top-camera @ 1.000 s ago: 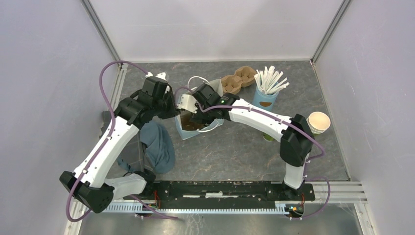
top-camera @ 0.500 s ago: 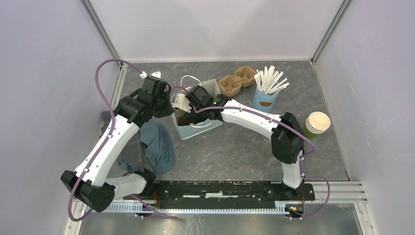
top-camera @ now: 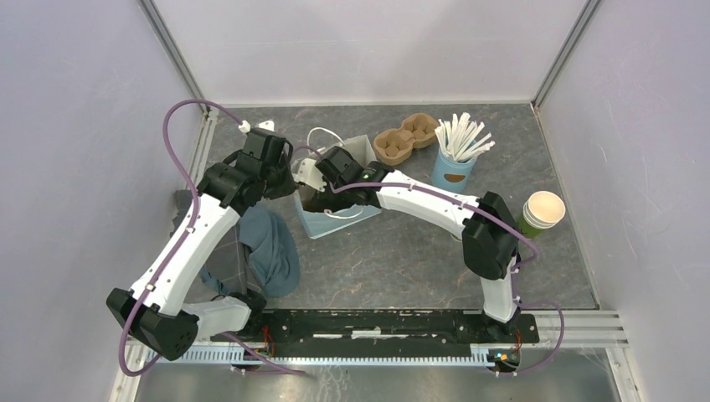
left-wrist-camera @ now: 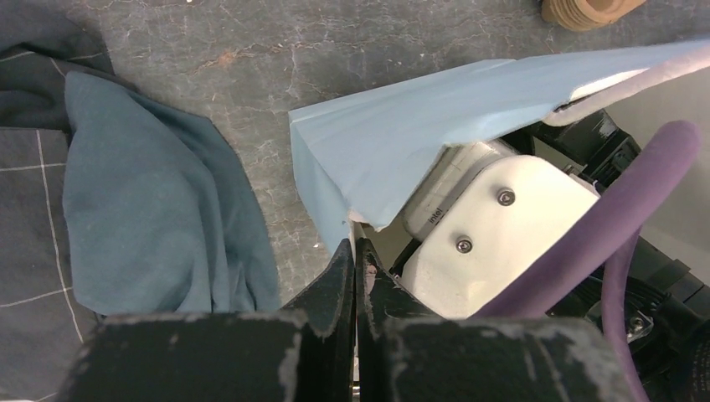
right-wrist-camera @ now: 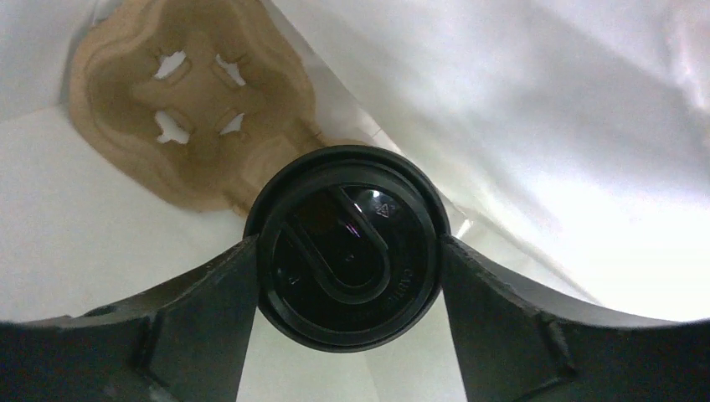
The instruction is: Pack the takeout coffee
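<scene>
Our right hand (right-wrist-camera: 347, 285) is opening around the takeout coffee (right-wrist-camera: 343, 243) at its black lid, inside the blue bag (left-wrist-camera: 402, 142) and above a cardboard tray (right-wrist-camera: 192, 109). Our left hand (left-wrist-camera: 355, 260) is clenched on the bag's rim, on the table (top-camera: 419, 260).

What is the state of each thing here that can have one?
blue bag: open at top.
takeout coffee: lidded, inside the bag.
left gripper: shut on the bag's rim.
right gripper: opening around the coffee's lid.
green cup: no lid, upright.
light-blue cup: upright, holding white sticks.
</scene>
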